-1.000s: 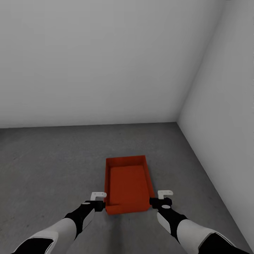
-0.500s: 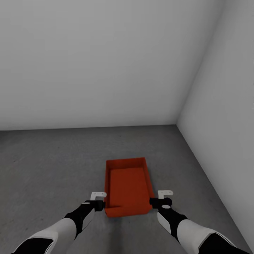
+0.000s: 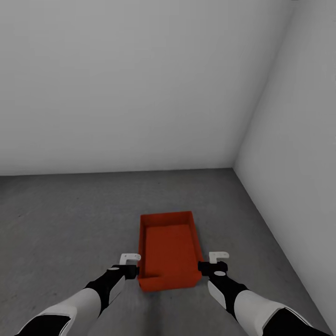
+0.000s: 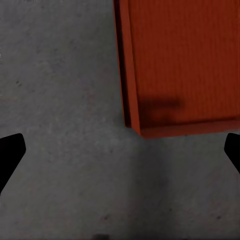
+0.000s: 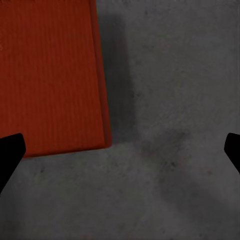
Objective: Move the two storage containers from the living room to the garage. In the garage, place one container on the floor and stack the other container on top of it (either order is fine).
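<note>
With both the left gripper (image 3: 131, 264) and right gripper (image 3: 211, 262) spread wide beside the storage container (image 3: 169, 249) lying on the concrete floor (image 3: 70, 219), the container could be nudged askew if a gripper were swung inward.

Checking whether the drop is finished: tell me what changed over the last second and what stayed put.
The storage container slid lower in the head view only because the view moved, and stayed put on the grey floor. The left gripper and right gripper kept their places beside it, both open. The walls slid lower in the view too.

One storage container (image 3: 168, 252), two hands, two white walls
</note>
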Motion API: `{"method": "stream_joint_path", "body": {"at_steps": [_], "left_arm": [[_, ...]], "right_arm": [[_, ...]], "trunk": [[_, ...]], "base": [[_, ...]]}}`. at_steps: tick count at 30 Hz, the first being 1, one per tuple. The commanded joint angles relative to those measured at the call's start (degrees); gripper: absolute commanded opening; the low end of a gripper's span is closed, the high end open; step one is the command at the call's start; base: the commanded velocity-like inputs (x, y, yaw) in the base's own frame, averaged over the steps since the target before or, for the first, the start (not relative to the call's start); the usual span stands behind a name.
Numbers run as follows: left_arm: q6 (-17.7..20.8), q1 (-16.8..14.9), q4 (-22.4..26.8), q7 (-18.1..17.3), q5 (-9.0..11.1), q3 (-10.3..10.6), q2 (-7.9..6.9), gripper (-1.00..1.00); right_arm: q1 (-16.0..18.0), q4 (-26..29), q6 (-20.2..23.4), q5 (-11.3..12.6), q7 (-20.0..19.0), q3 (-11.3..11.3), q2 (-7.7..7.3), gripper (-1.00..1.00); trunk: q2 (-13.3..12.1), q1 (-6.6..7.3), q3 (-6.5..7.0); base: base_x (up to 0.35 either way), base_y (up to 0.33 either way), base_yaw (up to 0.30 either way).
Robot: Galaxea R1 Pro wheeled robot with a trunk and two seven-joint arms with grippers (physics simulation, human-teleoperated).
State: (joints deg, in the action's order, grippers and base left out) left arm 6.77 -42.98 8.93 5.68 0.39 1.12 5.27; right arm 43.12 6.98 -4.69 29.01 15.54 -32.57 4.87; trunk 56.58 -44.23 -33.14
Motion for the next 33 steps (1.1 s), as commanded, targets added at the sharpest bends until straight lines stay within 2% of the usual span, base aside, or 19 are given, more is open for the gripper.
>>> {"method": "stream_joint_path", "body": {"at_steps": [1, 16, 19, 23, 33], "left_arm": [[0.3, 0.0, 0.1, 0.2, 0.0, 0.1, 0.01, 1.00], [0.3, 0.0, -0.2, 0.2, 0.1, 0.1, -0.07, 1.00], [0.3, 0.0, -0.8, 0.2, 0.4, 0.1, -0.65, 1.00], [0.3, 0.0, -2.5, -0.3, 0.8, 0.1, -2.13, 1.00], [0.2, 0.0, -6.8, -0.6, 1.4, -0.1, -2.52, 1.00]], "right_arm": [[0.0, 0.0, -0.2, 0.6, 0.2, -0.5, 0.01, 1.00], [0.0, -0.4, -0.2, 0.6, 0.2, -0.5, -0.05, 1.00], [0.0, -0.8, -0.2, 0.5, 0.1, -0.6, 0.09, 1.00], [-0.2, -1.1, 0.2, 0.5, -0.1, -0.7, 0.26, 1.00], [0.0, -1.4, 0.2, 0.6, -0.6, -0.7, 0.38, 1.00]], "trunk": [[0.0, 0.00, 0.05], [0.0, 0.00, 1.05], [0.0, 0.00, 1.07], [0.0, 0.00, 1.07], [0.0, 0.00, 1.08]], "base": [[0.000, 0.000, 0.000], [0.000, 0.000, 0.000], [0.000, 0.000, 0.000], [0.000, 0.000, 0.000], [0.000, 0.000, 0.000]]}}
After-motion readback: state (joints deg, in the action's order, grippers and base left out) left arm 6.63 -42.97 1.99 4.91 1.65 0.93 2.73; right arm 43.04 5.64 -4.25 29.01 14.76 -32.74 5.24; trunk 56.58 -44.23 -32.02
